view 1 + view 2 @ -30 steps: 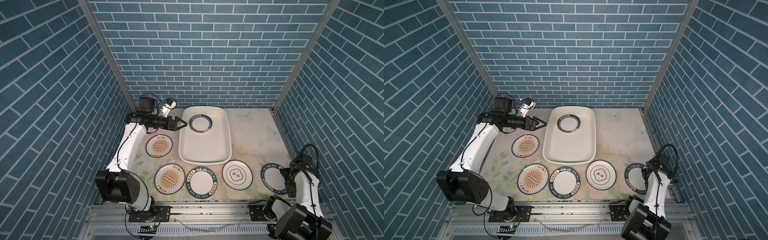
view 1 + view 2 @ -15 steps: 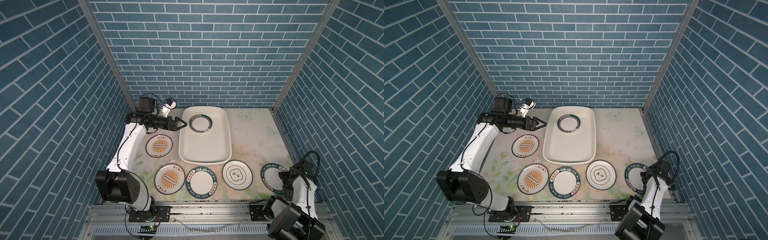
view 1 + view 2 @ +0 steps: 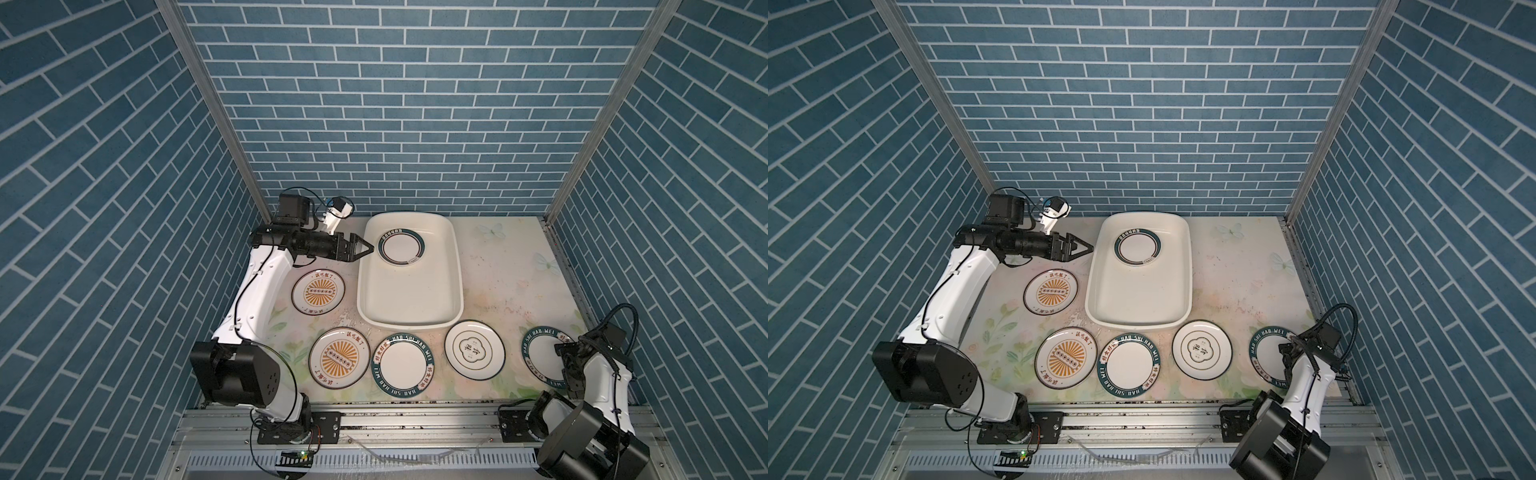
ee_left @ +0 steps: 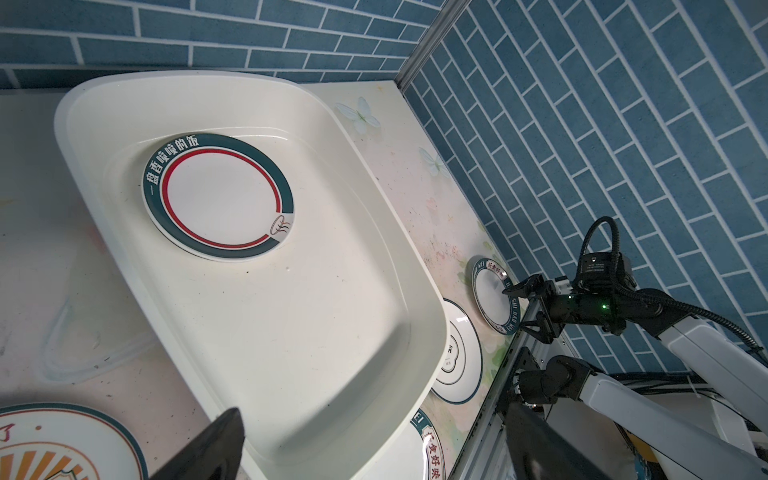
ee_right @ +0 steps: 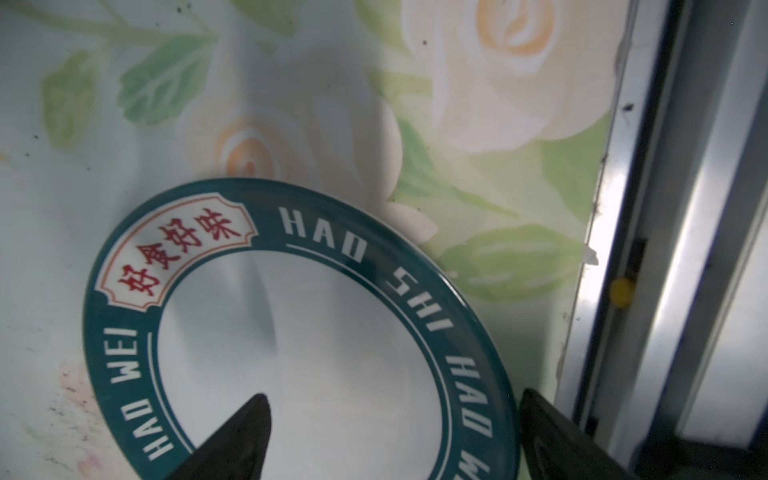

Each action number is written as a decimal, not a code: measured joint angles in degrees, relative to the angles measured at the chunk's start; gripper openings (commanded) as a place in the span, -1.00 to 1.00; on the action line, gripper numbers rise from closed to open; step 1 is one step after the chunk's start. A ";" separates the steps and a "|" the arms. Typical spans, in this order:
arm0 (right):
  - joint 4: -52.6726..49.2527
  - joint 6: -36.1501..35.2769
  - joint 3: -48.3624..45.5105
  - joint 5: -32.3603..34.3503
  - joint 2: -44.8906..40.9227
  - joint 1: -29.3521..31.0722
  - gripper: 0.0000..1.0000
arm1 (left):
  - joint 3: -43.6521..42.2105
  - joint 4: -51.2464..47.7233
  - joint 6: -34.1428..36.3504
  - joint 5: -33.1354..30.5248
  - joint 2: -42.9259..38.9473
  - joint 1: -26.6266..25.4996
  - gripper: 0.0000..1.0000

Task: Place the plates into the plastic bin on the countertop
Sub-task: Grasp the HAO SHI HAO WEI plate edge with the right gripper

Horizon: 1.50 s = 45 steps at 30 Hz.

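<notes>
Step in hand: pick-up of the right-hand lettered plate [image 3: 540,353], judged from the right jaws set about its rim.
Right jaws: apart, not clamped; one fingertip [image 5: 245,432] over the plate's white well, the other fingertip [image 5: 548,432] outside the green band, beside the aluminium rail [image 5: 665,249].
Left jaws: wide apart, holding nothing, just beside the left rim of the bin [image 3: 409,299] near its far end.
Bin: on the desk [image 3: 507,282], toward the back wall; one green-rimmed plate [image 3: 401,246] lying flat in the far half, near half bare.
Plates outside the bin: five on the desk. Far sunburst plate [image 3: 318,291] left of the bin. Front row: near sunburst plate [image 3: 339,358], middle lettered plate [image 3: 402,364], emblem plate [image 3: 475,350], and the right-hand lettered plate.
Progress: one of six in, by count.
Next move: calls for closing on the rim, lifting clear of the desk, carrying over the bin's near rim, and setting down in the bare near half.
Risk: thin glossy rim, probably slippery; a shallow bite could let the plate swing or drop.
</notes>
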 measured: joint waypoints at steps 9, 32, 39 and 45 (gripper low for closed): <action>2.97 -1.46 -1.01 -1.86 0.74 -0.02 0.74 | -0.13 0.02 0.00 -0.31 0.00 0.00 0.99; 16.70 -6.75 2.84 -11.13 14.14 6.14 0.51 | -0.46 0.24 0.00 -1.14 -0.02 0.00 0.99; 22.18 -6.56 4.70 -12.11 18.80 13.40 0.47 | -1.14 0.24 0.02 -1.55 -0.55 0.00 0.99; 25.24 -6.51 7.65 -12.79 23.76 18.62 0.43 | -1.40 0.28 0.07 -2.25 -1.07 -0.04 0.99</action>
